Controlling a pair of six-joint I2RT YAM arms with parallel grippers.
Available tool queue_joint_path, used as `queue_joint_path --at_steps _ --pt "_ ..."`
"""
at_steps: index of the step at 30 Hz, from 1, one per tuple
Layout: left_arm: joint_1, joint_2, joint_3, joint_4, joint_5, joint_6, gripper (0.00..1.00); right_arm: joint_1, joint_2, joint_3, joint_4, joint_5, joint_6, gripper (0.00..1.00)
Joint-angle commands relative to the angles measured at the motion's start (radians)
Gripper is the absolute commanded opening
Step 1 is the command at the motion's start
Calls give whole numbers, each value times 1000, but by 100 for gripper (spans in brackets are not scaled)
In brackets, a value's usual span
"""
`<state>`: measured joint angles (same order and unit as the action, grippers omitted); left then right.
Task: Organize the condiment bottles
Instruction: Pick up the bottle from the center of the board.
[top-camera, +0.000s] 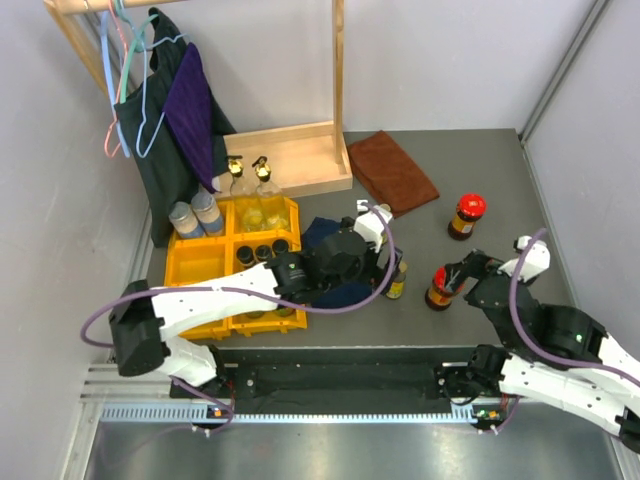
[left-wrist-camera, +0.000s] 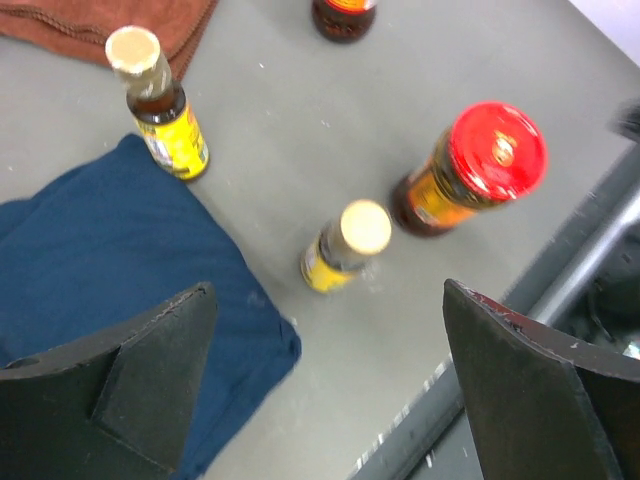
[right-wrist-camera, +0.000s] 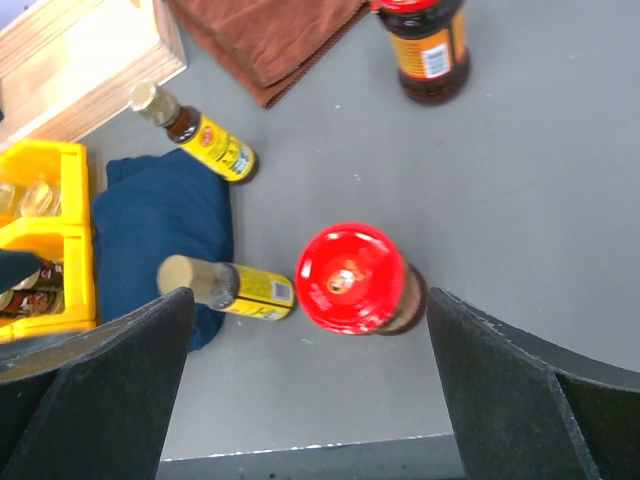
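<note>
On the grey table (top-camera: 500, 175), the nearer red-lidded jar (right-wrist-camera: 350, 278) stands upright directly beneath the right gripper (right-wrist-camera: 308, 296), its jaws spread empty either side of the lid, while the left gripper (left-wrist-camera: 328, 290), likewise spread and empty, hovers over the yellow-labelled bottle (left-wrist-camera: 345, 240) alongside.

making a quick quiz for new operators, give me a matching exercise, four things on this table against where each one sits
Things:
1 clear gold-topped bottles
2 nearer red-lidded jar
3 brown cloth
4 blue cloth

Places:
a far side, beside the wooden tray
b in a compartment of the yellow bins
c on the table just right of those bins
d standing on bare table towards the front edge

Pairs: 1-b; 2-d; 3-a; 4-c
</note>
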<state>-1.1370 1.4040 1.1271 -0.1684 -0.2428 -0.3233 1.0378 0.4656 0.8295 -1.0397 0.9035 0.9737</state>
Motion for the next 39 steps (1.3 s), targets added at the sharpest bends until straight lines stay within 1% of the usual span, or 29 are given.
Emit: queue_joint_path --at_steps 1,8,9,11,17,18,21,22,23,24,25,28,29,31,32,34,35,38,39 --pt "-7 71 62 154 -79 17 99 -5 -54 -10 -92 43 57 97" --pt "-20 206 117 161 -50 -11 99 -4 -85 -16 -128 32 68 97" --pt "-23 229 119 191 -49 -19 98 -5 -97 -23 -131 26 77 97" --pt "-24 239 115 196 -41 -31 97 -5 -117 -35 -128 11 77 97" --pt "-26 282 115 222 -27 -62 86 -5 -154 -44 -109 -6 51 96" --pt "-27 299 120 224 -20 -68 82 -5 -162 -44 -109 -5 51 96" --pt "-29 334 145 207 -21 -72 75 -5 -166 -47 -102 -14 45 96" --pt "-30 342 152 201 -27 -74 69 -5 -165 -49 -95 -17 45 96" --pt "-30 352 160 190 -38 -76 66 -5 -165 -50 -89 -20 36 96" --pt "-30 352 160 187 -47 -82 64 -5 -165 -55 -86 -21 36 96" --pt "-32 355 160 187 -65 -83 60 -5 -166 -56 -82 -25 34 96" --pt "-33 352 154 184 -99 -91 55 -5 -166 -59 -72 -28 26 96" --pt "-33 348 152 184 -105 -91 50 -5 -165 -61 -71 -29 23 96" --pt "-33 343 149 184 -115 -95 43 -4 -165 -61 -71 -28 23 97" --pt "-33 342 148 184 -118 -95 37 -5 -165 -61 -69 -28 23 97" --pt "-35 340 149 184 -122 -91 28 -5 -166 -63 -69 -28 22 97" --pt "-35 340 151 184 -127 -89 18 -5 -166 -63 -69 -28 22 97" --pt "-35 337 155 184 -144 -83 0 -5 -168 -63 -69 -26 23 97" --pt "-35 336 155 182 -148 -79 0 -5 -170 -63 -69 -25 22 97"
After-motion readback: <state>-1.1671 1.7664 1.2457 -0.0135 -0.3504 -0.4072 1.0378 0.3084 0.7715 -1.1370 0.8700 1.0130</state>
